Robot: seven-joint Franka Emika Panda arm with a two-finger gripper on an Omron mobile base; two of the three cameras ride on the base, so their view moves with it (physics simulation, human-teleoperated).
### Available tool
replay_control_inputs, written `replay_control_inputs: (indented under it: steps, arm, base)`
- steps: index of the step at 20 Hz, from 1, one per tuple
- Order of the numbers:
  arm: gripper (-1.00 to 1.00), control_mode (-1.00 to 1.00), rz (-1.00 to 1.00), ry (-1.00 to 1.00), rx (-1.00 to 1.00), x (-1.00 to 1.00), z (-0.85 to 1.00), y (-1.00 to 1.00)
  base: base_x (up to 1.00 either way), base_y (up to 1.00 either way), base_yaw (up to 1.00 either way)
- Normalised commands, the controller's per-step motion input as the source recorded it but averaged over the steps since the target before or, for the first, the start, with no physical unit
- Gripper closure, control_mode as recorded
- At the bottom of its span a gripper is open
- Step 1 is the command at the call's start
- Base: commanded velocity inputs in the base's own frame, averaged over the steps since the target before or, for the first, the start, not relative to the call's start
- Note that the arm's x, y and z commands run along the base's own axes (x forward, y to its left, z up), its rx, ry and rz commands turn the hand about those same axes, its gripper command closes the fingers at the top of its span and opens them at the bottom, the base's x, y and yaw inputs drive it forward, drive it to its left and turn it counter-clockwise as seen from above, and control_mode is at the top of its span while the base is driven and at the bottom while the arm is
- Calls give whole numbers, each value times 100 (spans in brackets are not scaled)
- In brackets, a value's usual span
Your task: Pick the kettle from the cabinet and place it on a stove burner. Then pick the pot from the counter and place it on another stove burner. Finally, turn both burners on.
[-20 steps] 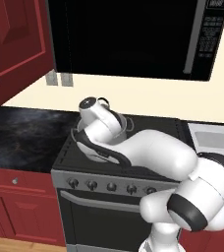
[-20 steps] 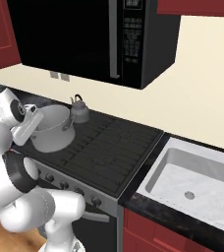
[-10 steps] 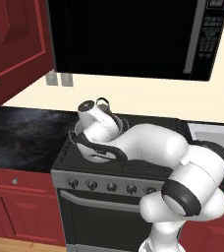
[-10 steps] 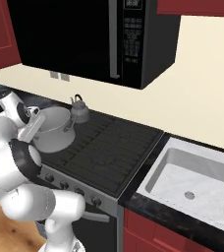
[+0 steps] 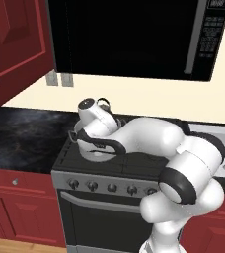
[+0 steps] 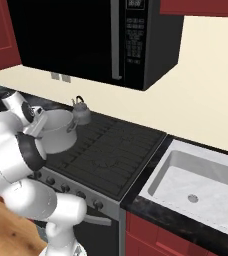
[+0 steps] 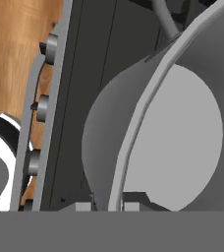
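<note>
The pot (image 6: 56,131) sits on the front-left burner of the stove (image 6: 111,152), and the kettle (image 6: 80,113) stands on the burner behind it, at about one o'clock from the pot in the right base view. So both vessels look placed, and the step in hand is letting go of the pot cleanly.

In the hand view the gripper (image 7: 108,204) straddles the pot rim (image 7: 133,128): one finger tip lies inside the wall and one outside, with the rim running up from six o'clock toward one o'clock. The jaws are nearly closed, pinching the thin wall; the tips are cut off at the bottom edge, so it is hard to say whether they have begun to ease.

To do this well, the pot should rest flat on the grate before the jaws open fully. It seems level in the right base view. Then the fingers should part enough to clear both faces of the wall, and the hand should lift straight off along the wall, not sideways, or it could drag the pot toward the kettle.

The knobs (image 7: 44,106) lie along the stove front at nine o'clock in the hand view, close by for the next step.
</note>
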Motion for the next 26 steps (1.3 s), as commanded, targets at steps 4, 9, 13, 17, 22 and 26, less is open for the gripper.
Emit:
replay_control_inputs:
  steps: [4, 9, 13, 17, 22, 26]
  arm:
    - [100, -100, 3, 0, 1, 15, -9, 4]
    - [-100, -100, 3, 0, 0, 5, -13, 7]
    - [-100, -100, 1, 0, 1, 0, -10, 0]
    - [-100, -100, 1, 0, 2, -1, 0, 0]
    - [-100, -100, 0, -5, 0, -7, 22, 0]
    - [-100, -100, 0, -5, 0, -14, 37, 0]
  base:
    - [0, 0, 0]
    - [0, 0, 0]
    - [0, 0, 0]
    - [0, 0, 0]
    - [0, 0, 0]
    - [0, 0, 0]
